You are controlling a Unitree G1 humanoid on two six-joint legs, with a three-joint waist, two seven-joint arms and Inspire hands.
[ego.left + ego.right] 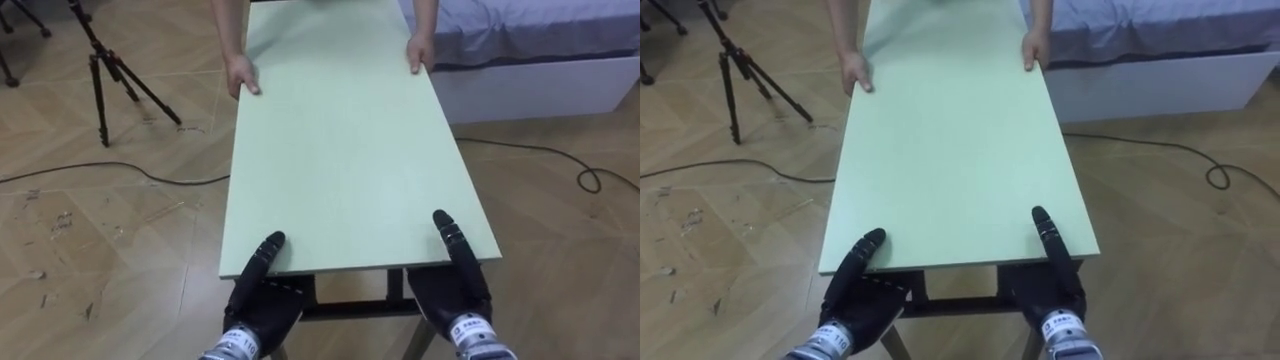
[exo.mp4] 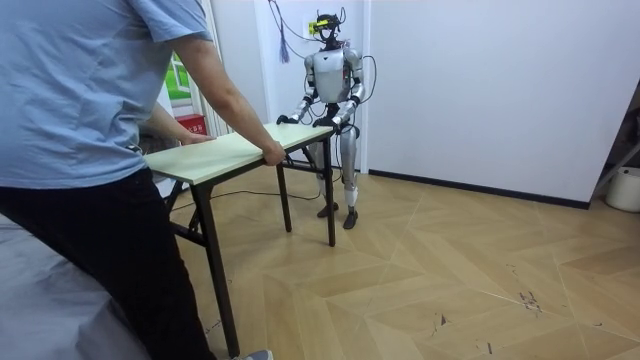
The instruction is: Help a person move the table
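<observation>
Pale-green table (image 1: 350, 150) fills mid-frame. Lower left, my left hand (image 1: 265, 300) clamps its near edge, thumb on top; lower right, my right hand (image 1: 450, 290) likewise. The person's hands (image 1: 241, 75) grip the upper end, so I'd keep level and match their pace.

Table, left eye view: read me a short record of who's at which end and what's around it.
table: pale green top, dark legs
left hand: at near edge, left corner
right hand: at near edge, right corner
person's hands: holding both side edges, far end
bed: beyond table, on the right
tripod: on floor, far left
</observation>
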